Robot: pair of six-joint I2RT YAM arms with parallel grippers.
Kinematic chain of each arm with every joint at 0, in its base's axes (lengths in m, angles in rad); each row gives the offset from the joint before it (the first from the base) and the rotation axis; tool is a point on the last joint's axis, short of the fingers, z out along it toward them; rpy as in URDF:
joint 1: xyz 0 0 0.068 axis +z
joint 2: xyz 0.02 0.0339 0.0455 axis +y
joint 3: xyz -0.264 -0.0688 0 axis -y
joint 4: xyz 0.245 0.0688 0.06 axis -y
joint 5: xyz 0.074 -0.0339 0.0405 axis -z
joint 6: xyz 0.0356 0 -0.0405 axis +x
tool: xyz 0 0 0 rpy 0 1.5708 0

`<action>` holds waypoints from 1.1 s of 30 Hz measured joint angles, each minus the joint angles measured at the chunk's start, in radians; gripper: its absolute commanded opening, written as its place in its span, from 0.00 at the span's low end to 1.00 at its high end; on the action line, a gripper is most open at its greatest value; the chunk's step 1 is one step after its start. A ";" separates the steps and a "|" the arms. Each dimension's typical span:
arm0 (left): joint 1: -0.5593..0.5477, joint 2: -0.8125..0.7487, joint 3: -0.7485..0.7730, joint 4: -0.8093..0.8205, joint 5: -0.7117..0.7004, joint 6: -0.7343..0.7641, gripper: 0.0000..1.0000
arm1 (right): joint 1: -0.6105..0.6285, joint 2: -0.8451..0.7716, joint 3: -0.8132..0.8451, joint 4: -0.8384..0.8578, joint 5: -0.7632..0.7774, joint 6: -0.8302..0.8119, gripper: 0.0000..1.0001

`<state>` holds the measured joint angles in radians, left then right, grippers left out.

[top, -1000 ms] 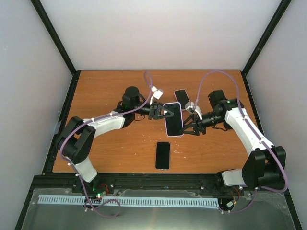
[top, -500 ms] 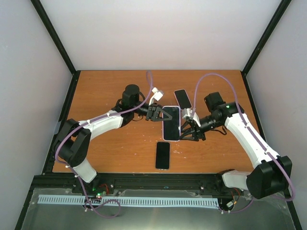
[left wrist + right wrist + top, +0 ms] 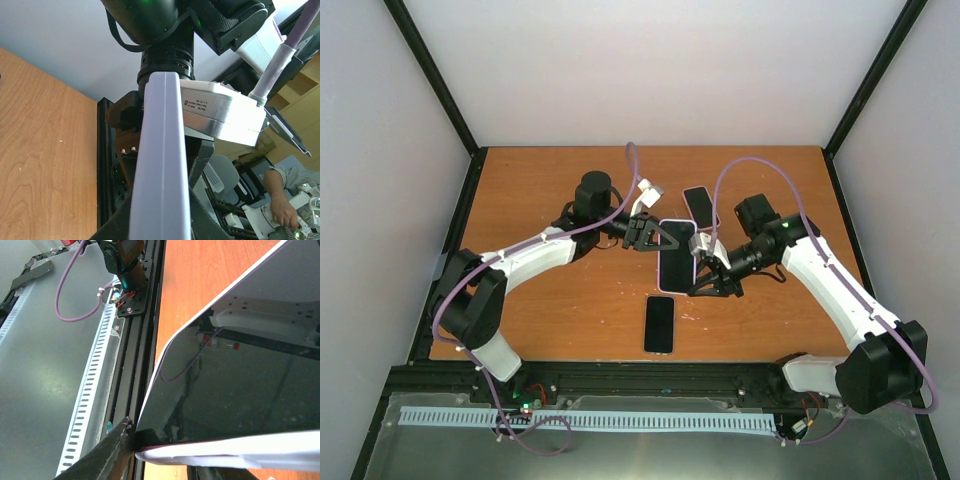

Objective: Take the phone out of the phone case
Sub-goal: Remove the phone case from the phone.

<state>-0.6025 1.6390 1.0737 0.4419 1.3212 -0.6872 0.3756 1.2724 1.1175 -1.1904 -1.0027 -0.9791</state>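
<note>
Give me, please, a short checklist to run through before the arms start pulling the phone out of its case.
1. Left pincer clamped on the phone case: ok, the case edge sits between its fingers.
2. Right pincer grip: cannot tell, the right wrist view shows only one finger, at the case's corner.
3. Phone freed from the case: not ok, its screen sits inside the rim.
4. Near loose phone clear of both arms: ok.
5. Far loose phone clear of the right arm: cannot tell, it lies close by.

Orange wooden table (image 3: 550, 300), dark phone (image 3: 660, 323) flat near front edge, second dark phone (image 3: 698, 205) toward back
</note>
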 measured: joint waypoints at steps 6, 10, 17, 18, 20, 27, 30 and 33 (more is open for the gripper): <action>0.000 0.002 0.021 -0.033 0.022 0.034 0.00 | 0.006 -0.001 0.000 -0.004 0.014 -0.011 0.23; 0.000 0.010 0.033 -0.034 0.037 0.054 0.00 | 0.008 -0.005 0.000 -0.012 0.024 -0.024 0.23; 0.000 0.035 0.034 0.089 0.089 -0.012 0.00 | 0.024 -0.024 0.008 0.000 0.044 -0.027 0.25; 0.000 0.042 0.034 0.120 0.103 -0.036 0.00 | 0.034 -0.025 0.011 0.006 0.053 -0.028 0.25; 0.002 0.053 0.034 0.164 0.130 -0.072 0.00 | 0.057 -0.029 0.017 0.023 0.083 -0.027 0.25; 0.005 0.058 0.048 0.164 0.167 -0.077 0.00 | 0.097 -0.035 0.046 0.028 0.154 -0.031 0.25; 0.006 0.058 0.050 0.163 0.173 -0.073 0.00 | 0.097 -0.035 0.049 0.028 0.160 -0.036 0.25; 0.006 0.058 0.050 0.161 0.178 -0.069 0.00 | 0.098 -0.034 0.049 0.031 0.163 -0.043 0.25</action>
<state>-0.5961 1.6970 1.1233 0.6029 1.4990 -0.7567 0.4740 1.2385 1.1664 -1.1599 -0.8394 -1.0222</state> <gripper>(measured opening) 0.125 0.253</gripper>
